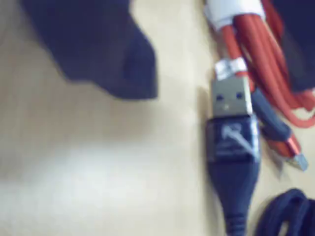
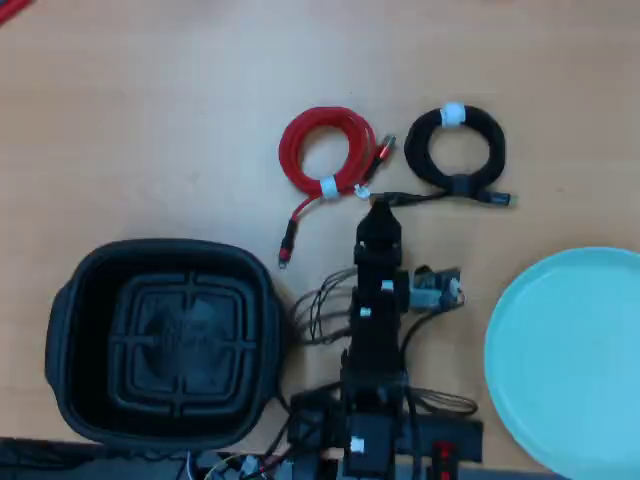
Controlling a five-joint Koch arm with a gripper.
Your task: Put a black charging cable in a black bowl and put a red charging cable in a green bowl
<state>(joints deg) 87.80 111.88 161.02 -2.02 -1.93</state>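
Arm [image 2: 375, 330] stretched fwd over table, pincer [image 2: 379, 212] low btwn red charging cable [image 2: 325, 150] & black charging cable [image 2: 455, 152] — spread or not, can't tell.

No readable text on any visible surface.

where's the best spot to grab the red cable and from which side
Probably the bundled strands of the red charging cable beside its white tie, taken from straight above. The ring lies flat on the table, and that side faces the gripper, away from the black charging cable.
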